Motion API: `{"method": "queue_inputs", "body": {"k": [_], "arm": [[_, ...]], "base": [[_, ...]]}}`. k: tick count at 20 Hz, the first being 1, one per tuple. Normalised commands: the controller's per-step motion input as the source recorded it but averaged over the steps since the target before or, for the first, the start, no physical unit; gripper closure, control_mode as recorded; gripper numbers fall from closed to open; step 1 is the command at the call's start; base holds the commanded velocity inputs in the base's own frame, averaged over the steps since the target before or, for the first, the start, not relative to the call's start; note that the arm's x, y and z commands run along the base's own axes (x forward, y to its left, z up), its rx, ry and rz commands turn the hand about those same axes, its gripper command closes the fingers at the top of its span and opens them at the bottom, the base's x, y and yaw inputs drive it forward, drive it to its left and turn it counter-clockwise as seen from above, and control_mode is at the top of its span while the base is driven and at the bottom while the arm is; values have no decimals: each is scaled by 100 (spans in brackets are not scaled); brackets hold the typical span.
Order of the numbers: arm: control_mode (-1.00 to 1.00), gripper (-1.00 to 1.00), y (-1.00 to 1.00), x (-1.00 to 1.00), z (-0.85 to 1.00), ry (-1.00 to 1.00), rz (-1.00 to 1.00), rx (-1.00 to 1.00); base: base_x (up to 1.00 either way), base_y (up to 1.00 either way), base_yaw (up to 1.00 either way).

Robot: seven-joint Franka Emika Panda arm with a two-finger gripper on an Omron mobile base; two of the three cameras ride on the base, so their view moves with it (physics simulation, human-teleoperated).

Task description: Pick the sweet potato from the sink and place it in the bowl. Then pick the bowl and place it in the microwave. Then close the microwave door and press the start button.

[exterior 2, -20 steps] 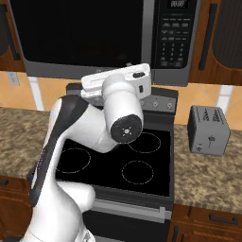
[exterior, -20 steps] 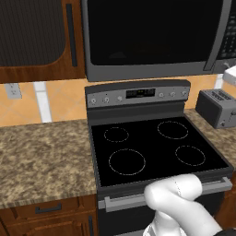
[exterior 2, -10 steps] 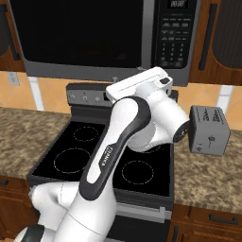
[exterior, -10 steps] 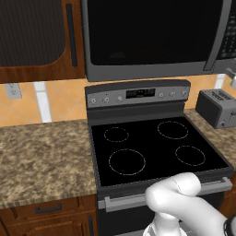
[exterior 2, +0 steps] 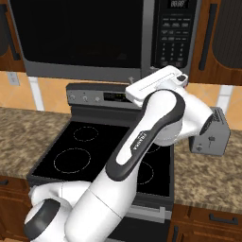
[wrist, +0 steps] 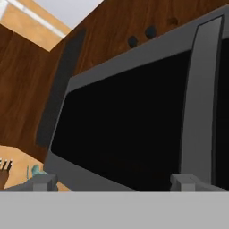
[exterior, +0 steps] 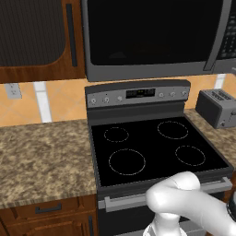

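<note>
The microwave (exterior: 152,73) hangs over the stove, and its door (exterior: 147,32) of black glass stands shut. Its button panel (exterior 2: 172,35) runs down the right side. In the hand view the microwave door (wrist: 125,129) appears tilted and close. My gripper (wrist: 116,182) is open, its two fingertips (wrist: 44,182) wide apart with nothing between them. My arm (exterior 2: 156,127) reaches up and to the right over the stove, in front of the toaster. The sweet potato, the sink and the bowl are out of view.
A black glass-top stove (exterior: 152,147) lies below the microwave. A grey toaster (exterior: 216,108) stands on the speckled counter (exterior 2: 208,179) to its right. More counter (exterior: 41,156) extends to the left. Wooden cabinets (exterior: 37,41) flank the microwave.
My arm has swung from the stove's middle to the right, toward the toaster. The gripper stays open. The stove, microwave and toaster have not moved.
</note>
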Motion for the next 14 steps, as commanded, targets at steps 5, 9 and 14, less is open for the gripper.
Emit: {"method": "queue_inputs", "body": {"k": [5,9,14], "arm": [[-100,-100,-5,47,-21,0,0,0],[-100,-100,-38,28,-8,0,0,0],[-100,-100,-11,43,0,0,0,0]], "base": [[0,0,0],[0,0,0],[0,0,0]]}}
